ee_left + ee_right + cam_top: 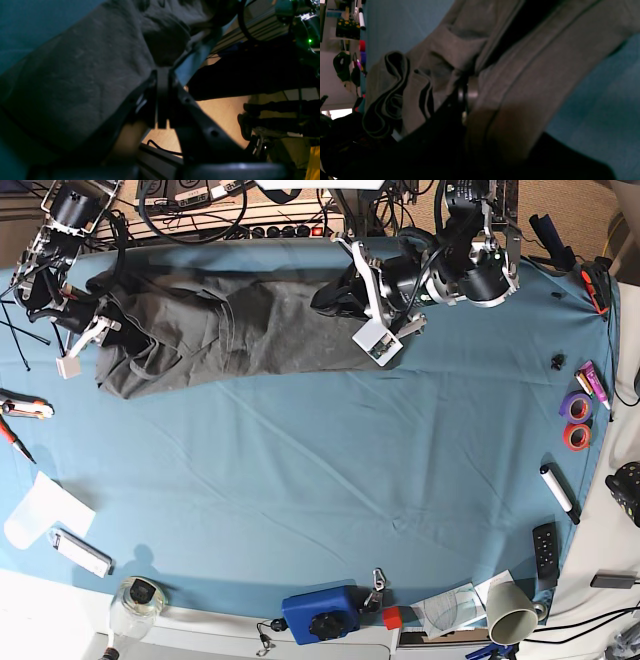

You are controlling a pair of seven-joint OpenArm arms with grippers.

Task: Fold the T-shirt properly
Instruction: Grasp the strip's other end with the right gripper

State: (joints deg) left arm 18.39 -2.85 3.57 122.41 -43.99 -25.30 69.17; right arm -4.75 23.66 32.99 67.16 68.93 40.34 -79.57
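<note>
The dark charcoal-grey T-shirt (230, 330) lies in a long, wrinkled band along the far edge of the blue table cloth (320, 480). My left gripper (335, 297) is at its right end, jaws shut and empty above the shirt (162, 62); the grey fabric (75, 75) fills the left of that wrist view. My right gripper (98, 320) is at its left end, shut on the shirt's edge (467, 86), with hemmed folds (390, 100) hanging beside it. The collar is not visible.
Tape rolls (574, 420), a marker (559, 494) and a remote (544, 548) lie at the right edge. A blue device (320, 613), paper cup (512, 610) and bottle (135, 600) line the front edge. A cutter (25, 408) and white paper (38, 510) lie at the left.
</note>
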